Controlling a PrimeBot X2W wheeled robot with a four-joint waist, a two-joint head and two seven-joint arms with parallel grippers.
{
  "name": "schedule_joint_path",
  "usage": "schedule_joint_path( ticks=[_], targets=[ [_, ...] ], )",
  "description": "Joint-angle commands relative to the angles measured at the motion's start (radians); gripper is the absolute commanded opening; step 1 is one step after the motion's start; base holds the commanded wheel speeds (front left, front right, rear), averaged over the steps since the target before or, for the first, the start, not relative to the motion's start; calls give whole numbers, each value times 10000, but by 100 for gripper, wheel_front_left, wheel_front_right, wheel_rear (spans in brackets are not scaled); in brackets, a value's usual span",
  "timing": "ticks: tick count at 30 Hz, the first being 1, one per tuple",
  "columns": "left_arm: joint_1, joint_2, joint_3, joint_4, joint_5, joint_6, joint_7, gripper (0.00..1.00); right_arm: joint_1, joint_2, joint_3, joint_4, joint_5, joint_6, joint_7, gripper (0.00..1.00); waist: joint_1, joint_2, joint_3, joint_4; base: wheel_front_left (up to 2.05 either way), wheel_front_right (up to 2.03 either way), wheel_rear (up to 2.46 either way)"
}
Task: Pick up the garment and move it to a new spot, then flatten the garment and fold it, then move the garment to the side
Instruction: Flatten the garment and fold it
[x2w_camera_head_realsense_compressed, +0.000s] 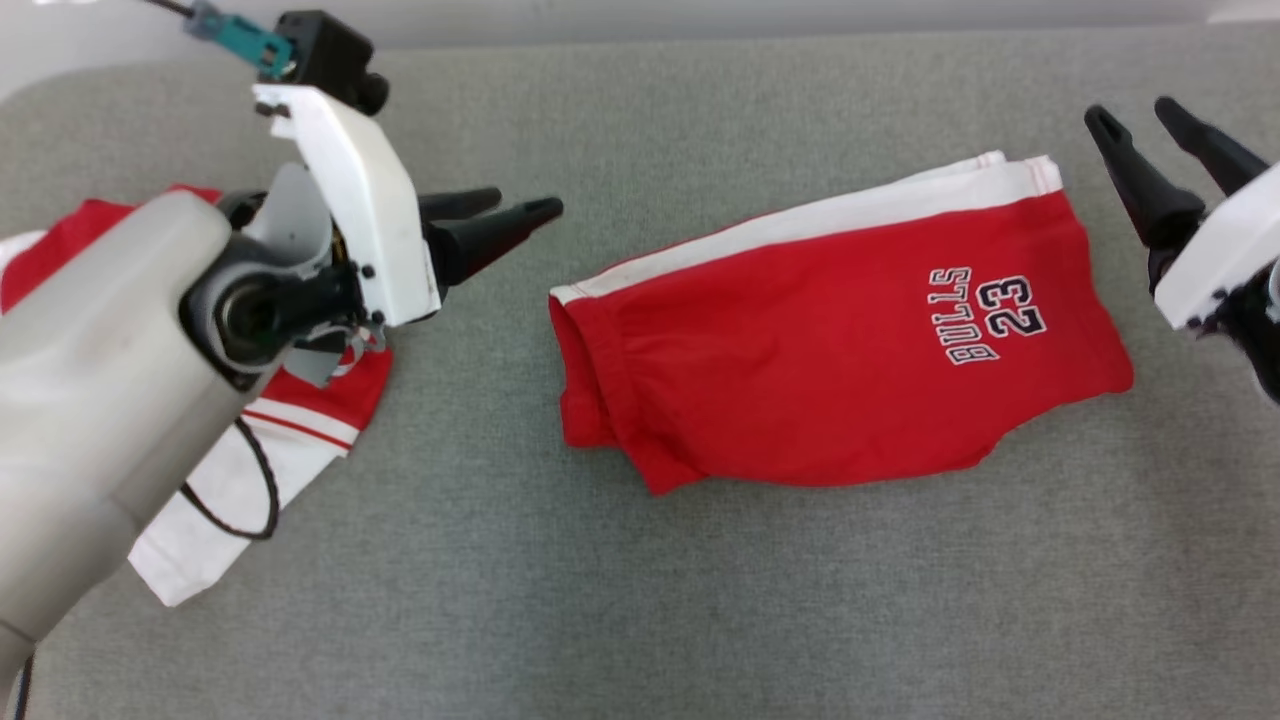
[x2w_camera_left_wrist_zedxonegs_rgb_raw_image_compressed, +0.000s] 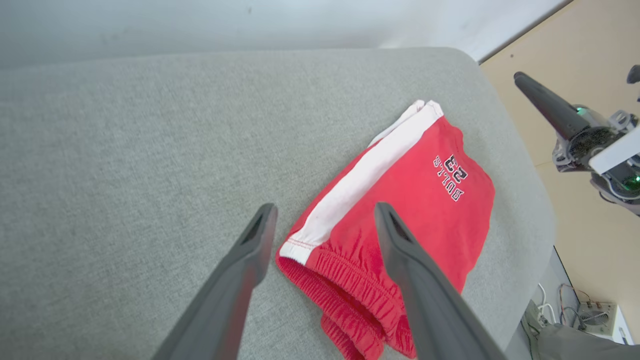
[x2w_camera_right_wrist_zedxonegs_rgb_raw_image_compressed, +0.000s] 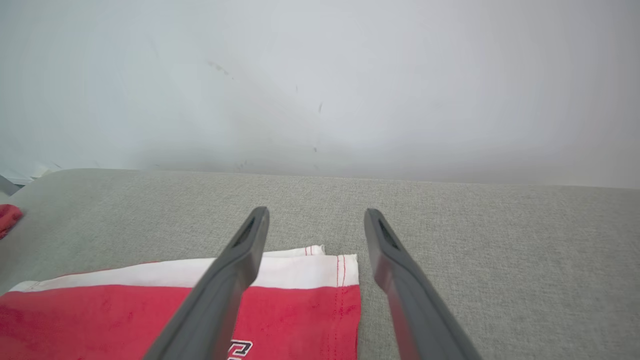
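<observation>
The left hand (x2w_camera_head_realsense_compressed: 525, 202) is open and holds nothing. In the left wrist view its two dark fingers hang above the elastic waistband of the red cotton shorts with a white side stripe and a "BULLS 23" print (x2w_camera_head_realsense_compressed: 820, 330). The right hand (x2w_camera_head_realsense_compressed: 1130, 110) is also open and empty, above the hem end at the upper right of the head view. The shorts lie doubled over near the middle of the frame. I judge the fold is done and the hands stand at both ends of the shorts. A second red and white garment (x2w_camera_head_realsense_compressed: 300, 440) lies at the left edge, partly under the left forearm. Everything rests on a grey fabric-covered worktop (x2w_camera_head_realsense_compressed: 700, 600) with rounded corners. Behind it is a pale wall (x2w_camera_right_wrist_zedxonegs_rgb_raw_image_compressed: 320, 75), and beside it a beige panel and a grey floor (x2w_camera_left_wrist_zedxonegs_rgb_raw_image_compressed: 575, 40) with cables.
</observation>
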Motion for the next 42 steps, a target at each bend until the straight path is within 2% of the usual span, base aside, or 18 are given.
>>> schedule_joint_path(
  ticks=[1,5,11,13,16,21,25,26,32,39,42],
  targets=[
    [307,185,-18,-146,394,-23,-532,100,307,31,37,142,-80,-22,-268,100,0,0,-369,-38,0,0,0],
    [799,466,43,-501,1646,107,-2759,100,863,172,79,603,-166,-22,-965,100,0,0,-812,-5,0,0,0],
    [1951,747,234,-1201,2795,1170,-5459,100,1619,462,-66,1414,88,-22,-1344,100,0,0,-1139,237,0,0,0],
    [2395,772,394,-1504,2797,1580,-6171,100,1822,526,-110,1648,266,-22,-1333,100,0,0,-1154,381,0,0,0],
    [2956,846,649,-2012,2979,2083,-6810,100,2084,570,-132,2009,526,-22,-985,100,0,0,-1128,637,0,0,0],
    [3960,892,1264,-2779,3615,2902,-7112,100,2266,550,-191,2563,974,-22,-197,100,0,0,-1035,1116,0,0,0],
    [5016,619,2445,-3410,4420,3350,-7105,100,2262,514,-207,2883,1240,-22,657,100,0,0,-962,1467,0,0,0],
    [5016,619,2445,-3410,4420,3350,-7105,100,2262,514,-207,2883,1240,-22,657,100,0,0,-962,1467,0,0,0],
    [6740,14,3892,-3883,5226,3321,-7106,100,2139,567,-206,3570,1700,-22,2376,100,0,0,-991,1882,0,0,0],
    [8041,-891,5014,-3919,6074,2951,-7105,100,2020,747,-72,4037,2163,-22,5006,100,0,0,-1075,2314,0,0,0],
    [8406,-1282,5390,-3899,6641,2825,-7105,100,1777,889,-107,3833,2249,18,5505,100,0,0,-1074,2496,0,0,0]
  ],
)
